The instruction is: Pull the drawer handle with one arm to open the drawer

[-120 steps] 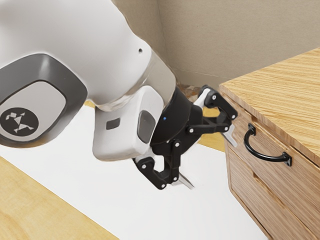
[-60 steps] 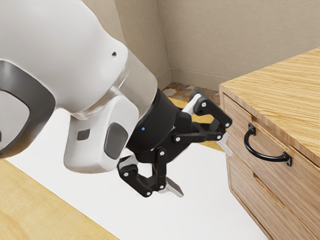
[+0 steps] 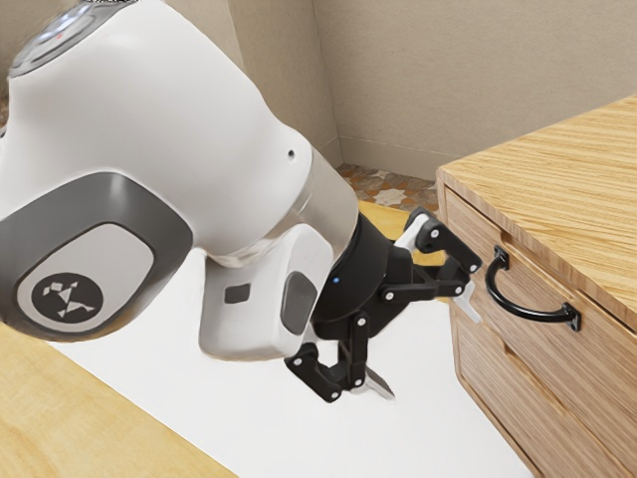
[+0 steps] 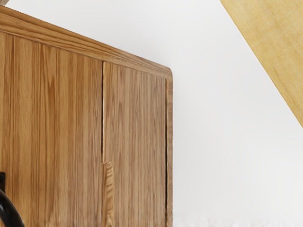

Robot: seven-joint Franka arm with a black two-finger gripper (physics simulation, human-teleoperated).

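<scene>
A light wooden drawer cabinet (image 3: 567, 199) stands at the exterior view's right. Its top drawer front (image 3: 537, 299) carries a curved black handle (image 3: 526, 307) and sits flush with the cabinet face. My black gripper (image 3: 423, 344) is open, its fingers spread wide, just to the left of the drawer front. The upper fingertip (image 3: 468, 304) is close to the handle's near end, apart from it. In the wrist view the cabinet's front panels (image 4: 80, 137) show close up, with a bit of the black handle (image 4: 7, 210) at the edge.
The cabinet stands on a white surface (image 3: 199, 398) bordered by a wooden floor strip (image 3: 70, 428). Beige walls (image 3: 448, 70) meet in a corner behind. A lower drawer (image 3: 518, 388) sits beneath the top one.
My arm swung back toward the cabinet and a little lower; the open gripper now sits closer to the handle than half a second ago. The drawer has not moved.
</scene>
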